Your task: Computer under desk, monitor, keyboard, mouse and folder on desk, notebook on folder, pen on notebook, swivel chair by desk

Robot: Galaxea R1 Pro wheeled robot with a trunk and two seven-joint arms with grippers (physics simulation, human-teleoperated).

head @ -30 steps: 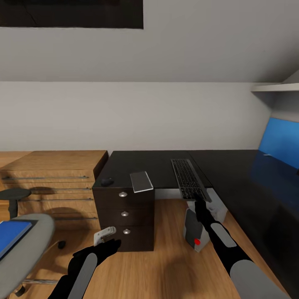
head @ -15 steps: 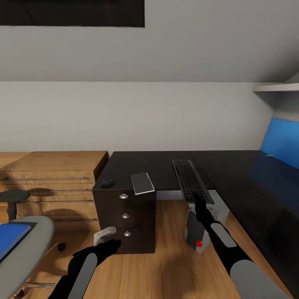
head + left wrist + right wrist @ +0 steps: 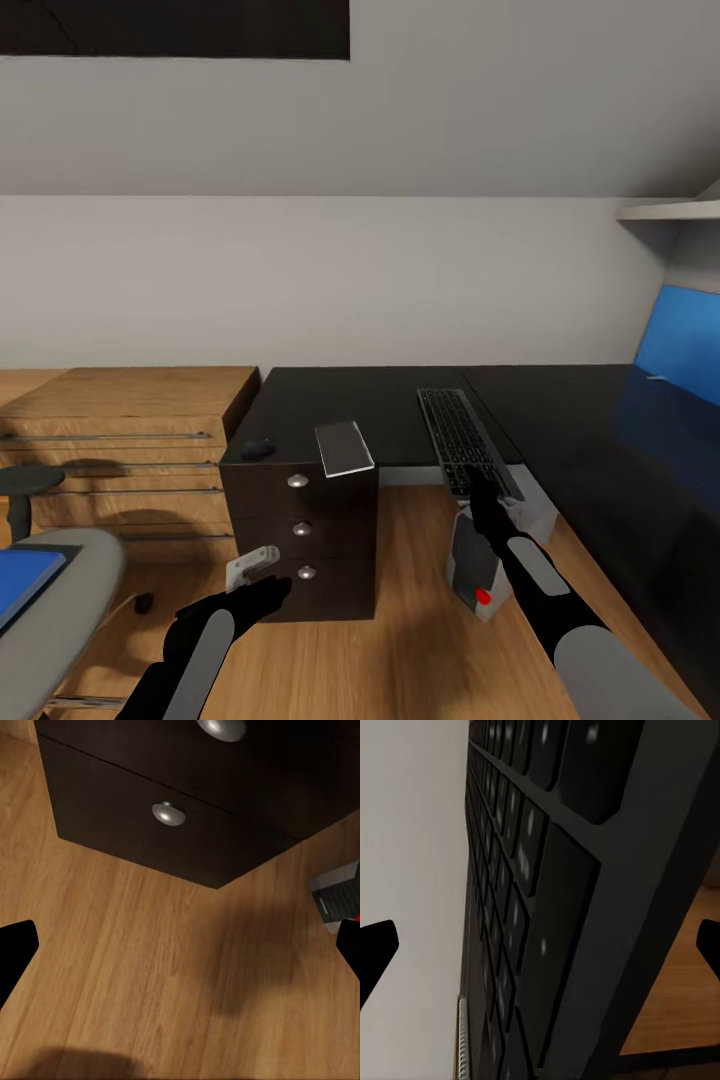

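**Right pincer at the near end of the keyboard**

At the far left, the swivel chair (image 3: 55, 610) stood well apart from the surface, with the blue folder (image 3: 20, 585) lying on its seat. Next came the low wooden shelving (image 3: 120, 440). The left pincer (image 3: 262, 580) hung low over the floor in front of the drawer unit (image 3: 300, 530); in its wrist view the two fingertips (image 3: 15, 952) stood wide apart with nothing between them, so it was released. On the black surface (image 3: 390, 400) above the drawers lay the mouse (image 3: 258, 449) near the corner and, just beside it, the notebook (image 3: 344, 447), its near edge jutting past the rim.

Further right, the keyboard (image 3: 465, 440) lay on the surface with its near end overhanging the edge, above the computer (image 3: 480, 560) on the floor. The right pincer (image 3: 482, 497) reached that overhanging end; its wrist view showed the keys (image 3: 532, 870) very close and both fingertips spread apart, not yet clenched. To do this step well, I judged the fingers should straddle the thin frame squarely before closing, then slide or lift it level toward the monitor (image 3: 680, 345) at the right, since a corner grip could let it tip off the edge.
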